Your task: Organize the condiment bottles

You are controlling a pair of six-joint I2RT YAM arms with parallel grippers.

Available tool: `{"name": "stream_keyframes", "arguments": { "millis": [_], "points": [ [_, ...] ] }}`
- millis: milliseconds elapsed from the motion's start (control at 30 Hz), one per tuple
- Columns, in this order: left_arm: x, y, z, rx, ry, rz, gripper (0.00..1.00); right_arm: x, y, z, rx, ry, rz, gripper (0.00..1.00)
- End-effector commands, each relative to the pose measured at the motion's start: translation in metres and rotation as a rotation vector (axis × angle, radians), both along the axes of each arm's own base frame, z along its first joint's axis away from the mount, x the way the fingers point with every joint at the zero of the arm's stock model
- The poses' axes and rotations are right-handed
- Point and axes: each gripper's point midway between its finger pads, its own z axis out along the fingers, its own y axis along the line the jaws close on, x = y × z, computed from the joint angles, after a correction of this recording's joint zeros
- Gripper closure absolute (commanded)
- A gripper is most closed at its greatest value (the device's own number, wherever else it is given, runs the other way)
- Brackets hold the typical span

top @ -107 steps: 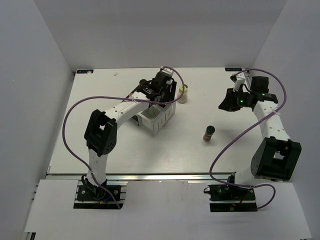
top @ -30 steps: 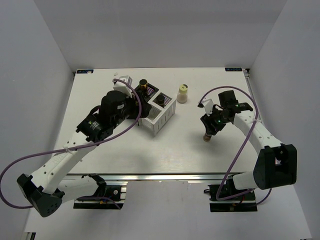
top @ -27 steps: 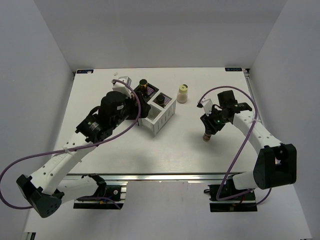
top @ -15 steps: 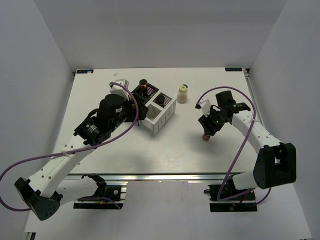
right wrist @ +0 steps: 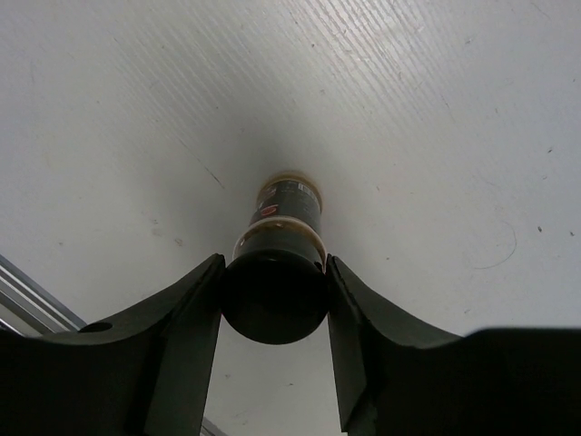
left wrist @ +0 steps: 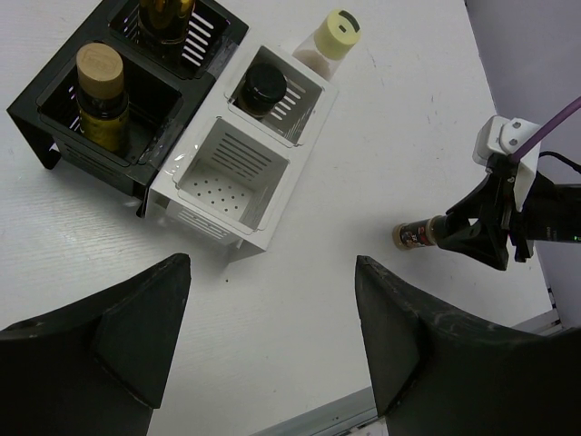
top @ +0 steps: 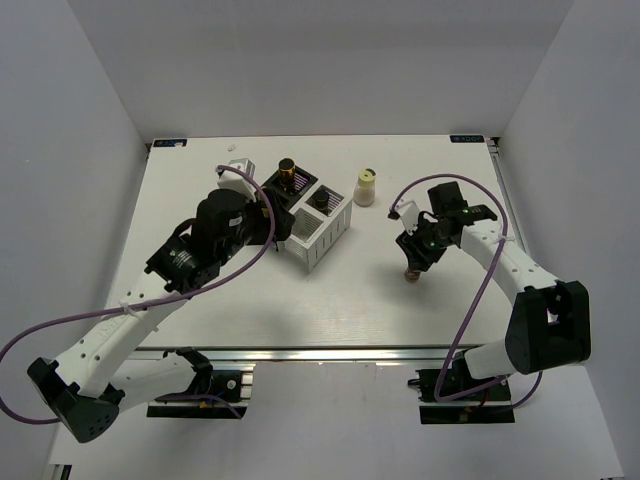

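A dark brown bottle with a black cap stands on the table right of centre. My right gripper comes down over it, both fingers pressed against the cap. A black box holds a yellow bottle and another bottle. The white box beside it has a dark-capped bottle in its far compartment; the near one holds nothing. A cream-white jar stands on the table just past the white box. My left gripper hovers open, holding nothing, in front of the boxes.
The two boxes sit at the table's middle back, with the left arm right beside them. The cream jar stands between the boxes and the right arm. A metal rail runs along the near edge.
My right arm swung in from the far right, came down over the dark bottle and narrowed its jaws onto the cap. My left arm pulled back from the boxes toward the near left.
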Motion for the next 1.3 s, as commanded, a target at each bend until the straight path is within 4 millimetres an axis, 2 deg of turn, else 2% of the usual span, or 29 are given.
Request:
{"name": "stream_keyframes", "arguments": {
  "millis": [0,33,67,100,133,233,267,333,367,433,467,700,800,1000,1267],
  "points": [
    [-0.005,0.005,0.007,-0.017,-0.018,0.014,0.17,-0.003,0.005,0.001,0.013,0.010,0.043,0.72],
    [-0.005,0.005,0.008,-0.019,-0.020,0.014,0.17,-0.001,0.008,0.008,0.026,0.002,0.058,0.77],
    [-0.006,0.006,0.008,-0.018,-0.020,0.016,0.17,0.001,0.011,0.014,0.040,-0.007,0.072,1.00],
    [-0.006,0.006,0.009,-0.020,-0.023,0.016,0.17,0.004,0.015,0.022,0.057,-0.021,0.084,1.00],
    [-0.007,0.008,0.009,-0.021,-0.025,0.020,0.17,0.015,0.026,0.044,0.110,-0.059,0.108,1.00],
    [-0.008,0.011,0.009,-0.020,-0.025,0.030,0.17,0.024,0.050,0.078,0.219,-0.056,0.144,1.00],
    [-0.009,0.013,0.010,-0.022,-0.027,0.035,0.17,0.035,0.058,0.108,0.254,-0.100,0.151,1.00],
    [-0.010,0.014,0.011,-0.028,-0.028,0.040,0.17,0.044,0.075,0.126,0.318,-0.087,0.158,1.00],
    [-0.011,0.016,0.012,-0.032,-0.032,0.047,0.17,0.054,0.082,0.151,0.348,-0.137,0.165,1.00],
    [-0.013,0.018,0.012,-0.041,-0.030,0.054,0.17,0.059,0.099,0.163,0.388,-0.130,0.188,1.00],
    [-0.014,0.019,0.012,-0.045,-0.030,0.058,0.17,0.065,0.107,0.182,0.412,-0.166,0.196,1.00],
    [-0.017,0.025,0.011,-0.054,-0.029,0.078,0.17,0.081,0.166,0.200,0.488,-0.162,0.267,1.00],
    [-0.019,0.026,0.011,-0.057,-0.026,0.083,0.17,0.085,0.184,0.198,0.489,-0.168,0.298,1.00],
    [-0.021,0.030,0.008,-0.060,-0.016,0.100,0.17,0.094,0.202,0.185,0.487,-0.146,0.312,1.00],
    [-0.022,0.032,0.003,-0.060,-0.006,0.107,0.17,0.103,0.204,0.165,0.460,-0.128,0.304,1.00]
  ]
}}
